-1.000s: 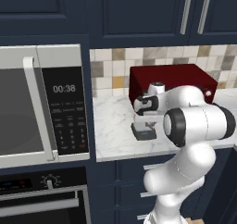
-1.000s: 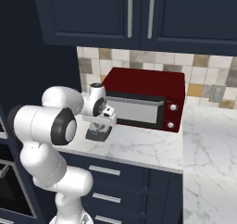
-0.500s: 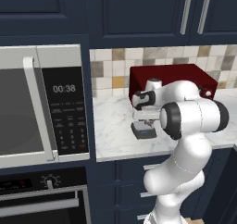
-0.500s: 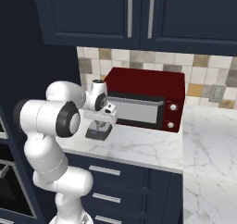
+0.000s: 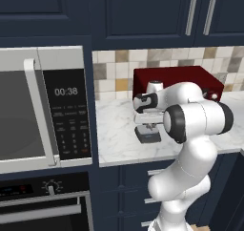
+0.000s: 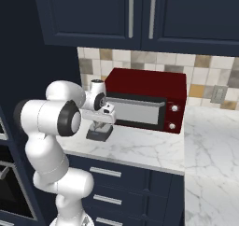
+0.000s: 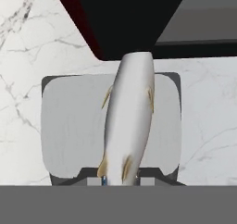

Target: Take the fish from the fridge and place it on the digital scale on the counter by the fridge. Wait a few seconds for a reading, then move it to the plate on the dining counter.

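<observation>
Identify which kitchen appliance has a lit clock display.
The built-in microwave at the left, whose dark panel reads 00:38. The dark-red box on the counter has knobs, and no lit display is visible on the digital scale.

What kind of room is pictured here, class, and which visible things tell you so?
Most likely a home kitchen: a built-in microwave above an oven, a marble counter with a red toaster oven, and navy cabinets.

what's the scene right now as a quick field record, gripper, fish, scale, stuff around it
gripper: gripper shut on the fish, above the scale
fish: pale fish, lengthwise over the scale's platform; contact cannot be told
digital scale: digital scale on the marble counter, in front of the dark-red box
left of counter: microwave, oven below
</observation>
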Motion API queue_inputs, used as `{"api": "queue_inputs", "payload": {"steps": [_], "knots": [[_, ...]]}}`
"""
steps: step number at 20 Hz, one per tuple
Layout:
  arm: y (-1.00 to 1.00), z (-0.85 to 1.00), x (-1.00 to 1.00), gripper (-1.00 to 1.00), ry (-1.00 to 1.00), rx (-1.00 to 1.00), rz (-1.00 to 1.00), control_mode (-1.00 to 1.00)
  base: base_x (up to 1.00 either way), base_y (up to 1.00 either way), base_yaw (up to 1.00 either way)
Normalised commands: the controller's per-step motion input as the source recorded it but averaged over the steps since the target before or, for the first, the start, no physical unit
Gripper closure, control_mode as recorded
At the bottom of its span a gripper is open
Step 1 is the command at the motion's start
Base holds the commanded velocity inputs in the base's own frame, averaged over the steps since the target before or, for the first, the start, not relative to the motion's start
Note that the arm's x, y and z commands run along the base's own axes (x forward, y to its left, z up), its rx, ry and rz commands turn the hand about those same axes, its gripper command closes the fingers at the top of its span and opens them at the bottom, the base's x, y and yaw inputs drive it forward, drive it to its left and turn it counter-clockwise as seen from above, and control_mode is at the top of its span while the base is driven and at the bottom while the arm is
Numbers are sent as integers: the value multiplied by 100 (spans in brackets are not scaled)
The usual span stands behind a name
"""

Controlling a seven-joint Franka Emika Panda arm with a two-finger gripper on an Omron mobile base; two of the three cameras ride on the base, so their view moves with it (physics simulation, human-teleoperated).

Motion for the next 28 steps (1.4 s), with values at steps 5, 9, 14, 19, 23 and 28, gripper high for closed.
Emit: {"api": "queue_inputs", "payload": {"steps": [5,9,14,19,23,28], "knots": [[0,-9,5,100,0,0,0,-100,0,0,0],[0,0,0,-100,1,0,0,-100,0,0,0],[0,0,0,-100,3,0,0,-100,0,0,0],[0,0,0,-100,7,0,0,-100,0,0,0],[0,5,-1,-100,6,0,0,-100,0,0,0],[0,45,-46,-100,1,0,0,-100,0,0,0]]}}
